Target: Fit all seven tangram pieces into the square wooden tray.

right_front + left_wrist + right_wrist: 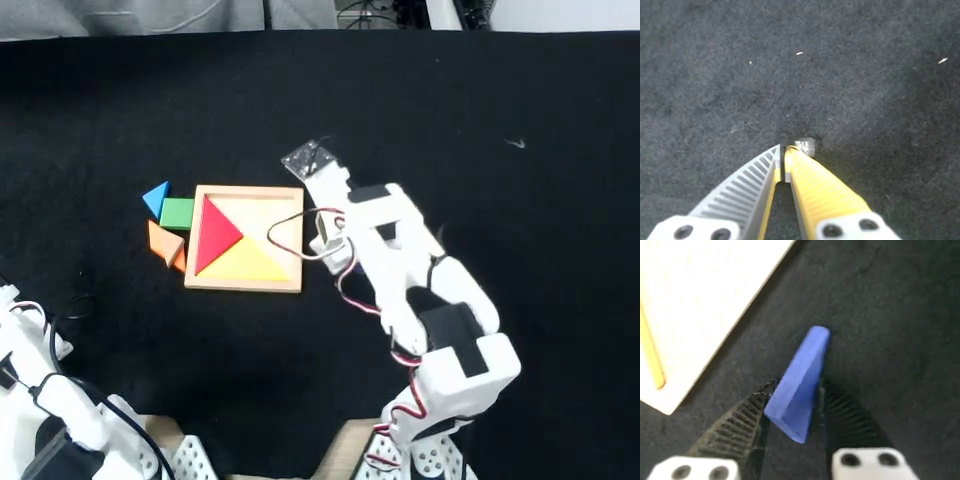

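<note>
The square wooden tray lies left of centre with a large red triangle and a yellow triangle in it. Just off its left side lie a small blue triangle, a green square and orange pieces. My right gripper is off the tray's far right corner, closing on a blue piece standing on edge on the cloth, beside the tray's corner. My left gripper is shut with nothing in it, over bare black cloth.
Black cloth covers the table. The left arm sits folded at the near left corner. The right arm's body stretches from the near edge toward the tray. A small pale speck lies by the left fingertips.
</note>
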Motion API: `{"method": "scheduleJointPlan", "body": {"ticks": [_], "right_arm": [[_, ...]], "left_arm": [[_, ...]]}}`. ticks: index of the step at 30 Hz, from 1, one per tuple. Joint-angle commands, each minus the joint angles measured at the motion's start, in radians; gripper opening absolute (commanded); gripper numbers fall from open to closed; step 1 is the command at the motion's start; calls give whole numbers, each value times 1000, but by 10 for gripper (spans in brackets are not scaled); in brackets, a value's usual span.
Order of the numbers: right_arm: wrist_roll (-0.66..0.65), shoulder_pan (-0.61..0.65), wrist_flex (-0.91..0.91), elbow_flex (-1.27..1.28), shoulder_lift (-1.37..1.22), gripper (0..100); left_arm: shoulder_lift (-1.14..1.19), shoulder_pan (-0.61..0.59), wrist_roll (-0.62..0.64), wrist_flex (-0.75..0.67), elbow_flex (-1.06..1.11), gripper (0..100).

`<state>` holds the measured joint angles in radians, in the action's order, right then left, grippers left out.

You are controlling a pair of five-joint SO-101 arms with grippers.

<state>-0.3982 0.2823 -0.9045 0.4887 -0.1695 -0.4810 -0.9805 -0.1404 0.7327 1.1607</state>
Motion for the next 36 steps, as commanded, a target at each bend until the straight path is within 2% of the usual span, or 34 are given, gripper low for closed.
{"method": "scheduleJointPlan", "body": {"ticks": [1,8,11,14,25,30,34,36], "right_arm": [[-43,-29,-26,-71,4,92],[-49,-60,-183,-237,5,90],[-49,-60,-190,-254,2,86],[-49,-55,-189,-252,-5,8],[-49,-54,-265,-300,39,11],[-46,37,-394,-443,157,11],[-32,144,-451,-556,119,11],[15,178,-456,-616,58,11]], "left_arm": [[-8,8,0,-12,-5,30],[-8,12,0,-12,-5,30],[-8,12,0,-12,-5,30],[-8,12,0,-12,-5,30],[-8,10,0,-12,-4,30],[-8,10,0,-12,-4,30],[-8,12,0,-12,-4,30],[-8,10,0,-12,-4,30]]}}
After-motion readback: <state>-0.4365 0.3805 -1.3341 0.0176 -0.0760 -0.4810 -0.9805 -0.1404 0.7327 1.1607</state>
